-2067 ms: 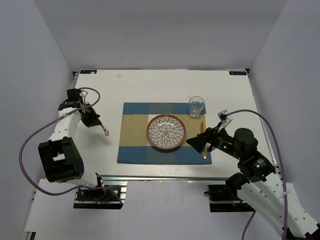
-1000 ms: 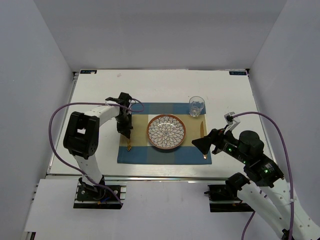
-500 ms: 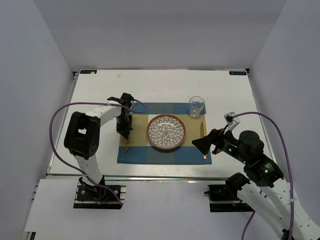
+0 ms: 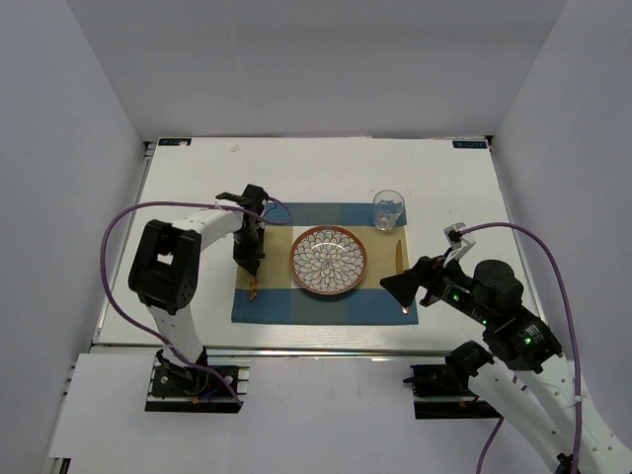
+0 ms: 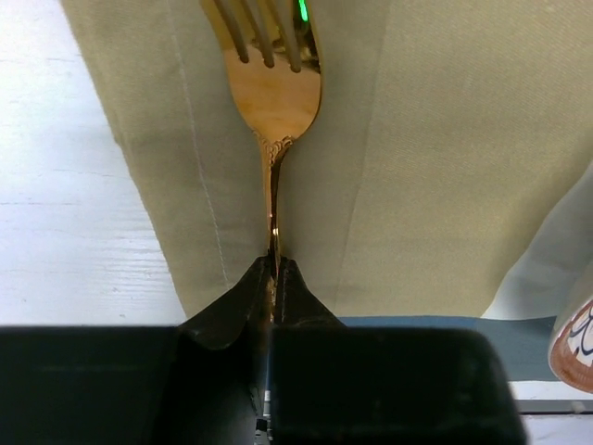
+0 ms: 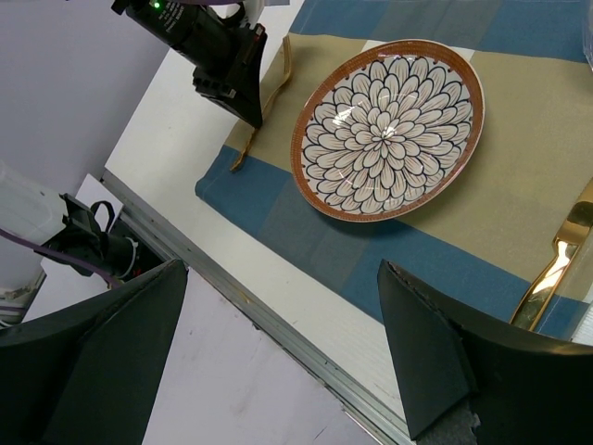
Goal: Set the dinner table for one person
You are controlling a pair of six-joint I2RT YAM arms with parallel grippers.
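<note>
The white dinner table (image 4: 197,178) carries a blue-and-tan checked placemat (image 4: 326,304). A flower-patterned plate (image 4: 328,260) sits on the mat's middle and also shows in the right wrist view (image 6: 389,125). My left gripper (image 4: 249,261) is shut on the handle of a gold fork (image 5: 275,93), low over the mat's tan stripe left of the plate, with the tines pointing to the far edge. A gold knife (image 4: 400,269) lies on the mat right of the plate. My right gripper (image 4: 400,286) is open and empty above the mat's near right corner.
A clear glass (image 4: 388,209) stands on the mat's far right corner. A metal rail (image 6: 278,320) runs along the table's near edge. The left arm's purple cable (image 4: 118,232) loops over the table's left side. Grey walls enclose the table on three sides.
My left gripper carried the fork from the table's left side onto the placemat left of the plate, then held almost still. My right gripper drew back slightly toward the near right.
</note>
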